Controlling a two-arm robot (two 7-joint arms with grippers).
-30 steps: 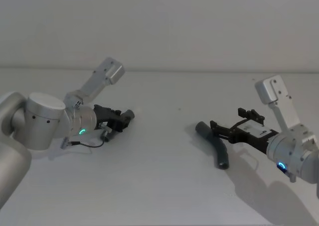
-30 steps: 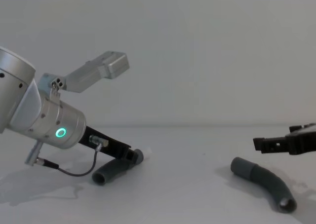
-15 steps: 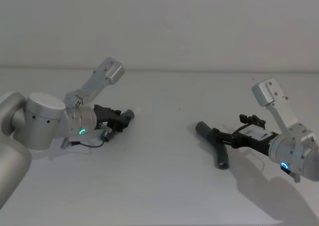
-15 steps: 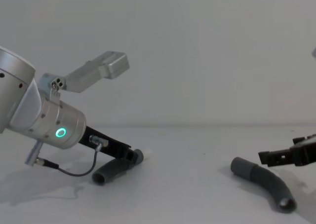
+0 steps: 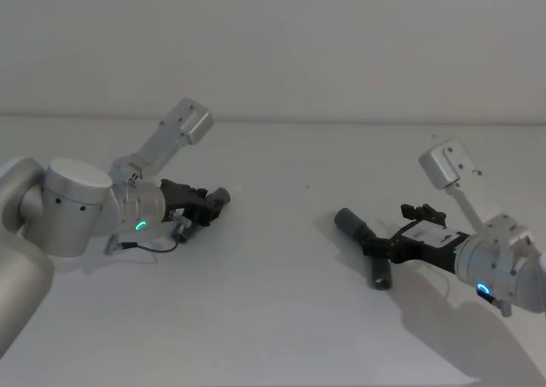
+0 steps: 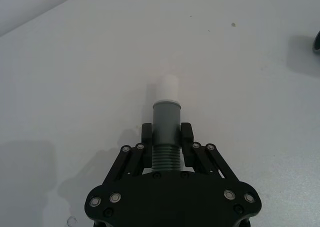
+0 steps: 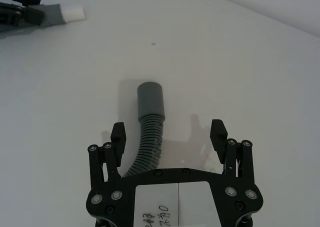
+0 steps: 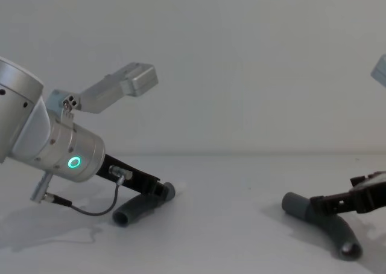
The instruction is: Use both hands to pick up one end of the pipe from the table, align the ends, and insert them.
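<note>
My left gripper (image 5: 207,206) is shut on the shorter pipe piece (image 8: 136,209), low over the table (image 5: 273,302). In the left wrist view its fingers (image 6: 146,137) clamp the narrow cuff with the pale tip (image 6: 167,88), which points away. The longer pipe piece (image 5: 368,246) lies on the table at the right, its wide grey cuff (image 7: 150,101) toward the middle. My right gripper (image 7: 168,135) is open and low around this piece's ribbed body (image 7: 148,144), which runs close to one finger (image 7: 118,135). In the chest view the right gripper (image 8: 325,204) is level with the hose.
The left arm's cable (image 8: 90,209) loops down close to the table beside the shorter piece. A pale wall rises behind the table's far edge. The bare table stretch between the two pieces separates them widely.
My right gripper has come down and forward from above the longer piece to straddle it, still open. The left gripper and the shorter piece have stayed put.
</note>
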